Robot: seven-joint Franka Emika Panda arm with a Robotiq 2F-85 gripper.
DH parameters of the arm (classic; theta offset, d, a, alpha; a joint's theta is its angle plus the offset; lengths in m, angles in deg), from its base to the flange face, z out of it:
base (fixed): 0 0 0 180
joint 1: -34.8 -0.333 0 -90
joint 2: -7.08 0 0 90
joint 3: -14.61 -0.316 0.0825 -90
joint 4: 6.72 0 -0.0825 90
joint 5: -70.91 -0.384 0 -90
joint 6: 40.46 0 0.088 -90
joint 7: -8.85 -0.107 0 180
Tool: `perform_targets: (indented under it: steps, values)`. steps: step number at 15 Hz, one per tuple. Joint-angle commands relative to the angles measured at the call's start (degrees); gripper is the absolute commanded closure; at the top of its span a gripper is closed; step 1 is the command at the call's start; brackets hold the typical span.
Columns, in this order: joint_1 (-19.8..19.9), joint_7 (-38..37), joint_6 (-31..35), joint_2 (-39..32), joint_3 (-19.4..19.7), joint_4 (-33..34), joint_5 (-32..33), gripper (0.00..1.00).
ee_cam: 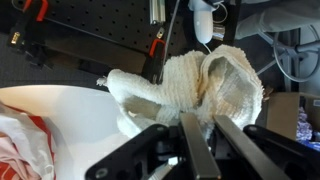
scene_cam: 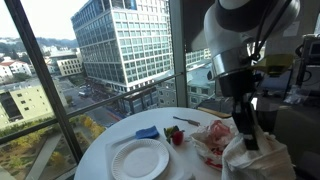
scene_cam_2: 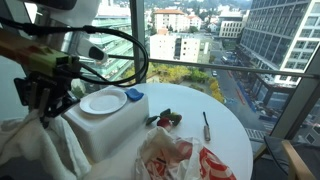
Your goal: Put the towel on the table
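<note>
End effector [scene_cam: 248, 136] is clamped on the towel [scene_cam: 240, 160], its jaws drawn in on a bunched fold (the wrist view shows cloth crowding right up between them). The towel hangs in the air, apparently at or just past the rim of the counter [scene_cam: 120, 135]. It is well apart from the plate [scene_cam: 140, 158], on the far side of the crumpled plastic bag [scene_cam: 212, 140] from it. Its long axis runs straight down from the grip, with the loose end pointing downward. To place it well, the arm should probably carry it toward the plate over bare counter. It should then lower until the tail pools and only then release, so nothing slides off the edge.
</note>
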Motion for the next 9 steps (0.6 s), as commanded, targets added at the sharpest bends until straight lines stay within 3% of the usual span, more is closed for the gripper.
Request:
perform_targets:
  steps: [1,6,9]
  values:
    - [-1.3,2.6,13.8,-9.1,-3.8,0.0,1.0,0.94]
    - [-1.5,3.2,32.5,-21.9,-7.4,2.2,7.8,0.94]
    - [-0.2,2.2,39.5,-28.0,-7.6,4.5,18.2,0.94]
